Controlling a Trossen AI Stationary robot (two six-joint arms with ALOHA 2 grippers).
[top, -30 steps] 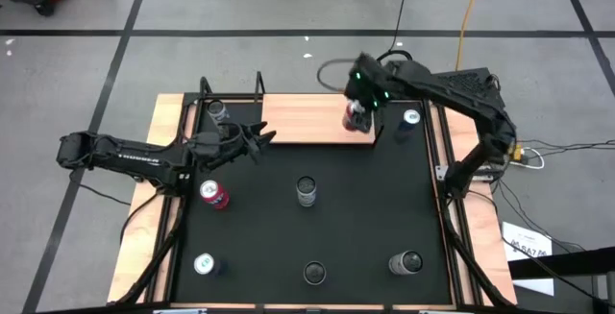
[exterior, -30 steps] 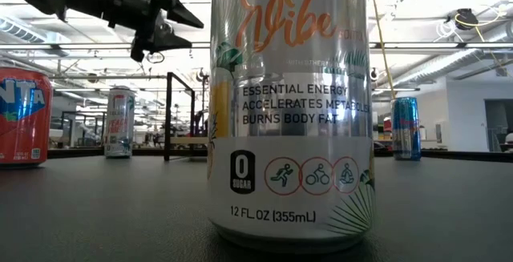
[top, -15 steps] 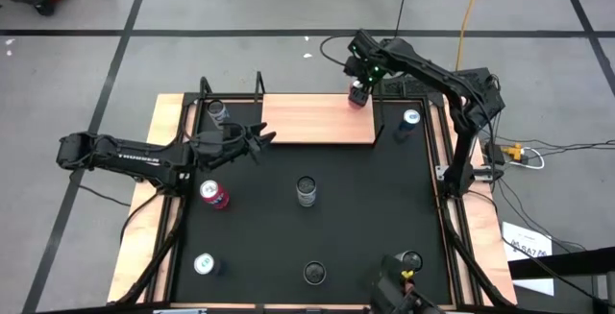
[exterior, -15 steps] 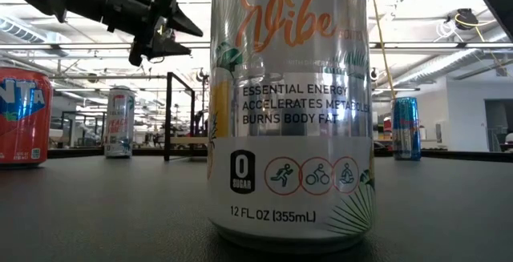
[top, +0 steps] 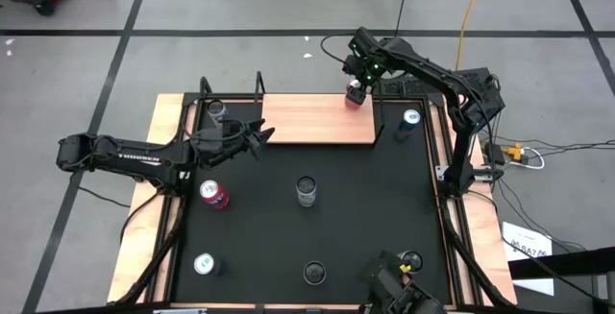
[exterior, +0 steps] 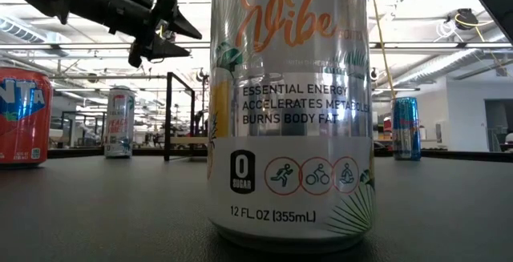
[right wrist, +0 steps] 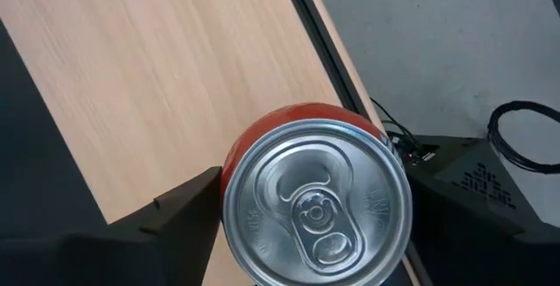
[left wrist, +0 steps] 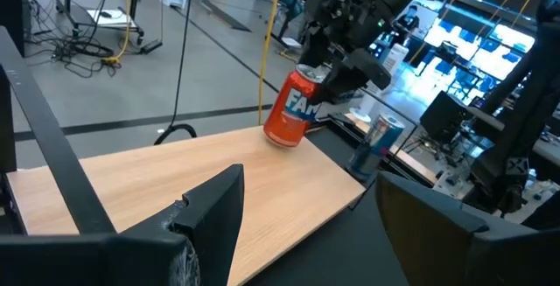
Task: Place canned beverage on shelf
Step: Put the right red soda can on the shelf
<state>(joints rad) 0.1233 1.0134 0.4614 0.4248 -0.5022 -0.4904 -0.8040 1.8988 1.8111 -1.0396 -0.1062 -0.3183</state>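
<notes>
Fingers of the right gripper [right wrist: 306,225] flanked one orange Fanta can [top: 356,95], tilted at the shelf's [top: 307,122] far corner; grip uncertain. Left gripper [top: 261,133] hovered open. Seven other cans stood on the surface [top: 365,199].

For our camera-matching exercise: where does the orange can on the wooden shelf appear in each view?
High view: orange can at the shelf's far right corner, under the right gripper.
Low view: not visible.
Left wrist view: tilted at the board's far end.
Right wrist view: lid between the fingers.
Shared landmark: the shelf.
</notes>
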